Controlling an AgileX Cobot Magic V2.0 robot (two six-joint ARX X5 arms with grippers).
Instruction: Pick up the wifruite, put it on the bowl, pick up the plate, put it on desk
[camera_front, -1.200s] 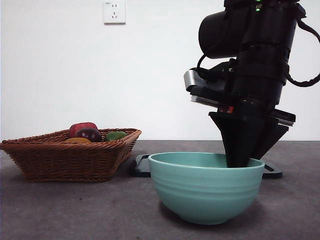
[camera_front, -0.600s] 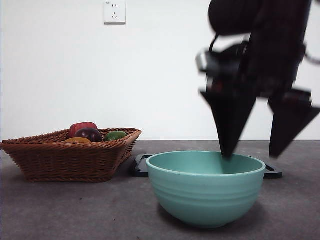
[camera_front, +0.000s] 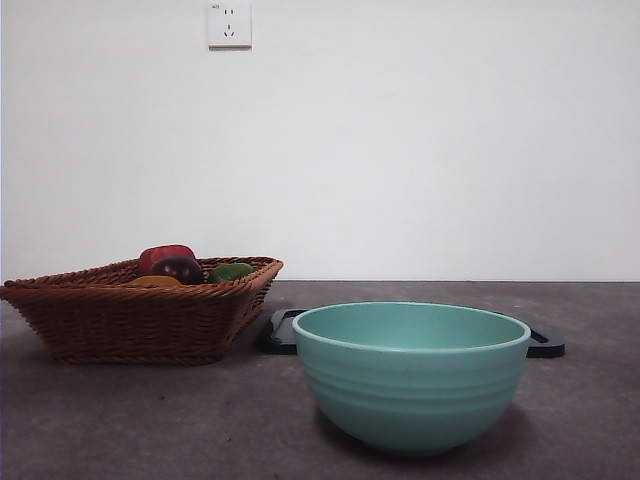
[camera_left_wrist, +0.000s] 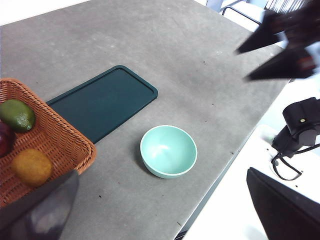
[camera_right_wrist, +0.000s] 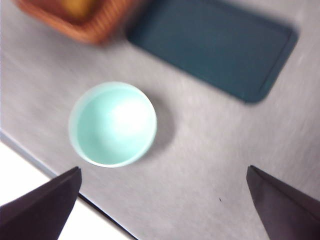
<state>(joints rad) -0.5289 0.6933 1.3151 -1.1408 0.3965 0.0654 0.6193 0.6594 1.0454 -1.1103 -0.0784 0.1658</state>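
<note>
The mint-green bowl stands on the dark grey desk; nothing shows inside it in the left wrist view or the right wrist view. The brown-orange wifruite lies in the wicker basket. A dark green flat plate lies on the desk behind the bowl. My left gripper is open and empty, high above the desk. My right gripper is open and empty, high above the bowl; it also shows blurred in the left wrist view.
The basket at the left also holds a red fruit, a dark purple fruit and a green fruit. The desk's edge runs close to the bowl. A wall socket is on the white wall.
The right gripper, whose jaws reached into the bowl a second ago, rose with its jaws open and left the front view. The bowl shifted slightly.
</note>
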